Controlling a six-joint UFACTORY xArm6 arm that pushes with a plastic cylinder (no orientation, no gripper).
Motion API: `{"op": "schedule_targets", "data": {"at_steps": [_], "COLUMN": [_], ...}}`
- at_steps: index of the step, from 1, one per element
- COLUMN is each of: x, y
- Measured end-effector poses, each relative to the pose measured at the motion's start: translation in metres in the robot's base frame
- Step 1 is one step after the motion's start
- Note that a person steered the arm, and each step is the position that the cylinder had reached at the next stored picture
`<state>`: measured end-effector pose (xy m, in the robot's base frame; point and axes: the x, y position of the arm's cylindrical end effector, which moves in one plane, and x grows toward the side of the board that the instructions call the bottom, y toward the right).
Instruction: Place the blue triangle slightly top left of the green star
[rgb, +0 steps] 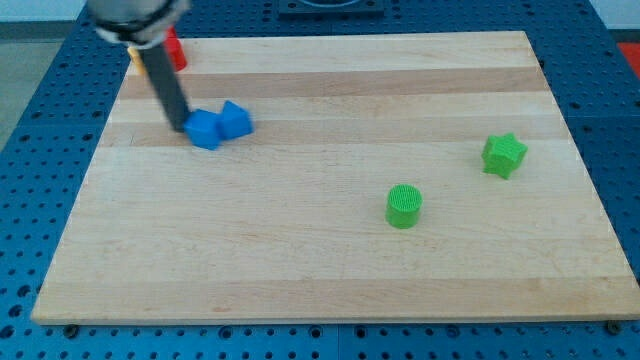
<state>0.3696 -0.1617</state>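
Two blue blocks sit touching at the board's upper left: one blue block (204, 130) on the left and another blue block (236, 120) on the right; which one is the triangle I cannot tell. My tip (186, 128) is at the left edge of the left blue block, touching or nearly touching it. The green star (504, 154) lies far off at the view's right. The rod slants up to the view's top left.
A green cylinder (404, 206) stands right of centre, lower left of the star. A red block (174, 48) and a bit of a yellow block (135, 56) show at the top left corner, partly hidden by the arm. The wooden board (320, 270) ends in blue table.
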Motion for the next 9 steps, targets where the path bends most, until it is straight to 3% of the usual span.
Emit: {"op": "schedule_targets", "data": {"at_steps": [1,2,5,7,8,9], "x": [-0.005,-0.005,0.028,0.023,0.023,0.046], "y": [0.107,0.170,0.136,0.252,0.257,0.195]}}
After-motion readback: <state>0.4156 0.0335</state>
